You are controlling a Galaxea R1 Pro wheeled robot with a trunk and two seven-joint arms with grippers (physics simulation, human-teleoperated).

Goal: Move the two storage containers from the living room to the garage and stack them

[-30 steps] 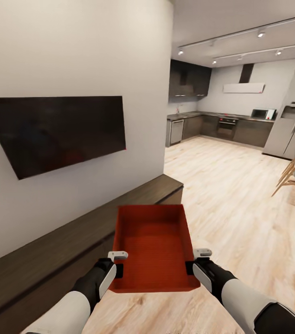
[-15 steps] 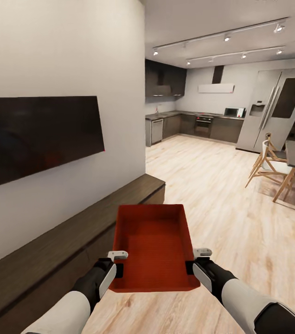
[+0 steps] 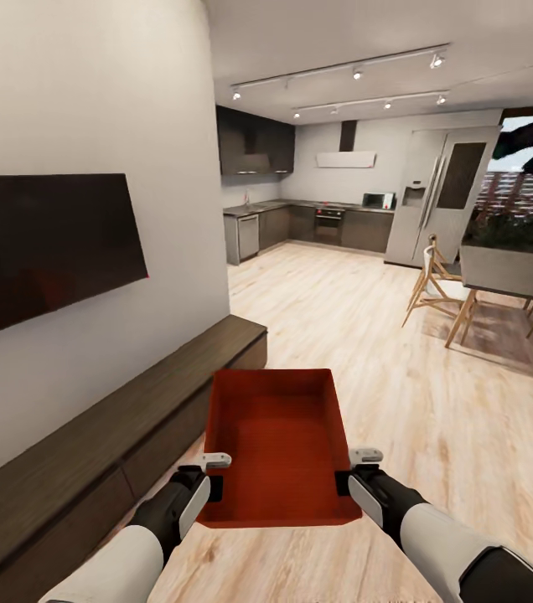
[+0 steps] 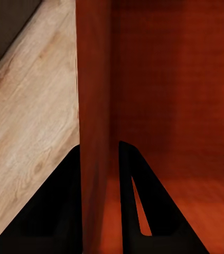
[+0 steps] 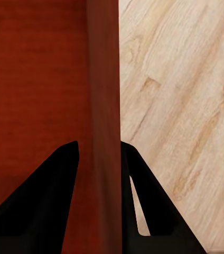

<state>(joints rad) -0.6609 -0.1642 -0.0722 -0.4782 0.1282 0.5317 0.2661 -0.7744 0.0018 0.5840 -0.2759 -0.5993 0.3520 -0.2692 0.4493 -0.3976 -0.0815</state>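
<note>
- The left gripper [image 3: 213, 474] is clamped on the left long wall of the bin [image 3: 276, 444]; the left wrist view shows one dark finger [image 4: 56, 211] outside the wall and the other inside, with the wall pinched between them.
- The right gripper [image 3: 357, 471] grips the opposite long wall the same way, with its fingers [image 5: 43, 196] straddling the red rim in the right wrist view.
- The bin hangs level between the two arms, lifted clear of the wood floor [image 3: 401, 402], directly ahead of the robot's chest. Its long axis points straight away from the robot, so each hand holds a long side near the close end, and neither arm is nearer than the other.
- The bin is a red-orange, open-top rectangle with low straight walls, a faintly ribbed base and nothing inside; it looks like rigid plastic.
- To the left runs a long dark wood cabinet [image 3: 90, 469], close beside the bin but apart from it, under a black TV [image 3: 40, 247] on a pale wall.
- Ahead are light planks leading to a kitchen [image 3: 300, 226] with dark cupboards, and a dining table [image 3: 514, 280] with wooden chairs to the right.
- This still reads as the living area, so the carry to the garage looks to be at an early stage.
</note>
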